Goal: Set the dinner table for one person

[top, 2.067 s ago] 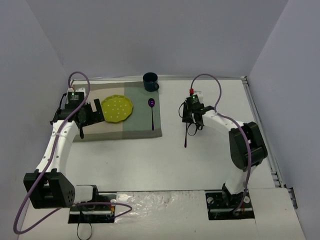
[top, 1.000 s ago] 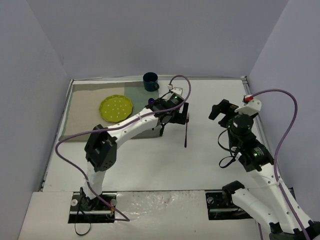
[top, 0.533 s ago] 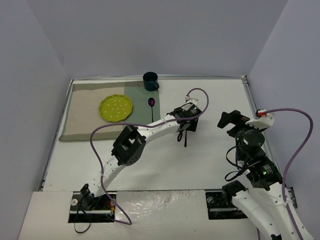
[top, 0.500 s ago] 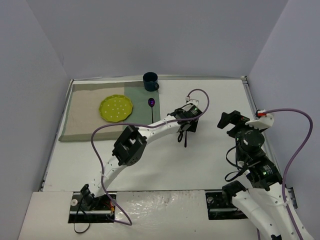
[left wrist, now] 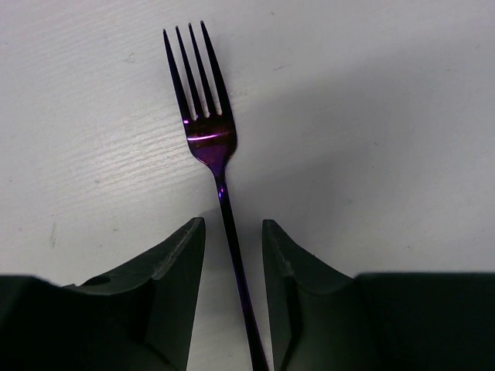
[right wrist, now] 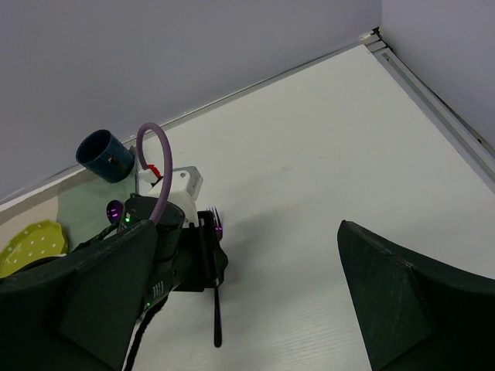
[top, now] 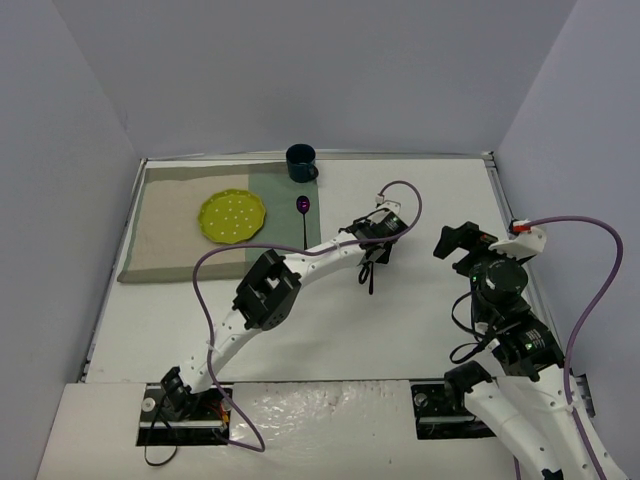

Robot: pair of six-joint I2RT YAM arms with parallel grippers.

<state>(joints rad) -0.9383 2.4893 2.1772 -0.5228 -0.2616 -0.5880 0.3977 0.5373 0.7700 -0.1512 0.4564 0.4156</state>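
A purple fork (left wrist: 209, 139) lies on the white dinner table (top: 420, 190), tines toward the far wall. My left gripper (left wrist: 232, 226) is down over its handle, the two fingers (left wrist: 170, 263) close on either side with a thin gap each. From above, the left gripper (top: 372, 252) covers the fork's upper half and the handle end (top: 370, 282) sticks out toward me. My right gripper (right wrist: 247, 226) is open and empty, held above the table to the right of the fork (right wrist: 217, 317); the top view shows this right gripper (top: 455, 240) pulled back.
A beige and green placemat (top: 170, 225) at the far left carries a yellow plate (top: 232, 216) and a purple spoon (top: 303, 215). A dark blue mug (top: 301, 162) stands at its far right corner. Grey walls close in the table's back and sides.
The left gripper's jaws have narrowed from wide open to a slim gap around the fork's handle. The right arm pulled back to the right about a second ago and has held still since.
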